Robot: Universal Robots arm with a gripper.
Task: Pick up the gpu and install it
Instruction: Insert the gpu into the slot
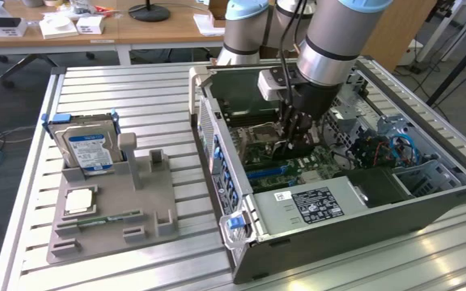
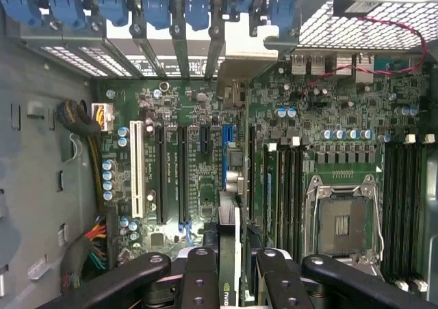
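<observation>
Gpu (image 2: pixel 227 288) clamped edge-on in gripper (image 2: pixel 233 251), inside PC case (image 1: pixel 338 233) over mobo (image 2: pixel 178 117). Case set on slatted alu table (image 1: pixel 128 91); parts tray (image 1: pixel 111 212) beside case, wooden desks (image 1: pixel 176 27) behind it.

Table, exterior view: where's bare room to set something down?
Bare slats behind the hard drive, beside the computer case; more before the case at the exterior view's right. Crowded: the grey tray, and inside the case, where the gripper holds the gpu.

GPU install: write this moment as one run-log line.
step: install gpu | pincer: shut on gpu, held edge-on | position: inside computer case, over motherboard slots | seated: cannot tell
</observation>
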